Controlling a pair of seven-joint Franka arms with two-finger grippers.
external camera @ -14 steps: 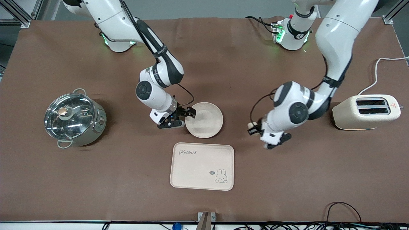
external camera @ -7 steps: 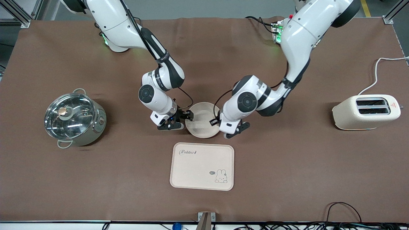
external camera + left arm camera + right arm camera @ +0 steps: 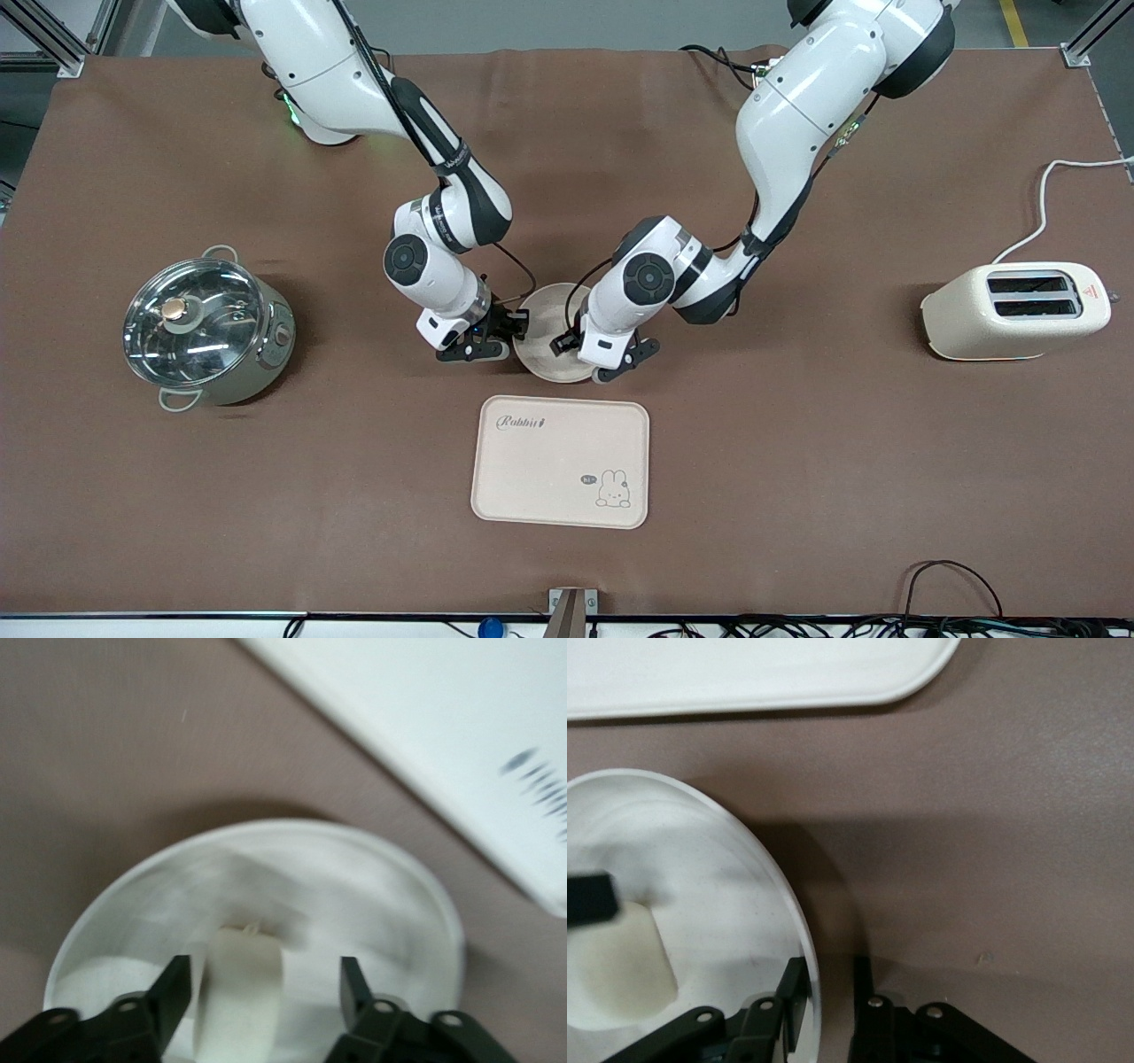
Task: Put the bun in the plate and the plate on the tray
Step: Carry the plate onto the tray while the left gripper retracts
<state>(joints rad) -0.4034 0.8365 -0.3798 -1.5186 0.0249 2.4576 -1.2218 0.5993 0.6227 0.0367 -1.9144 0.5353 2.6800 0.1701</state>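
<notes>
i see the plate [image 3: 551,346] as a round, shallow, cream-white dish with a raised rim and a faintly speckled matte surface, sitting on the brown cloth-covered table [image 3: 797,496]. the bun [image 3: 239,992] is a small, smooth, rounded cream cylinder, and it lies inside the plate. the tray [image 3: 561,461] is a flat cream rectangle with rounded corners, "rabbit" lettering and a little rabbit drawing, nearer the front camera than the plate and just apart from it. toward the right arm's end stands a shiny steel pot [image 3: 208,328] with a glass lid; toward the left arm's end, a glossy cream toaster [image 3: 1014,310].

compared with half a second ago, my left arm has swung further in over the plate, covering more of it, and a second ago it was well off toward the toaster with the bun still pinched at its tip. the right arm has barely shifted.

the left gripper [image 3: 266,979] hangs low over the plate, jaws spread wide on either side of the bun without touching it. the right gripper [image 3: 828,988] is angled down at the plate's edge, its fingers [image 3: 796,992] straddling the rim, one inside and one outside, closing on the plate.
</notes>
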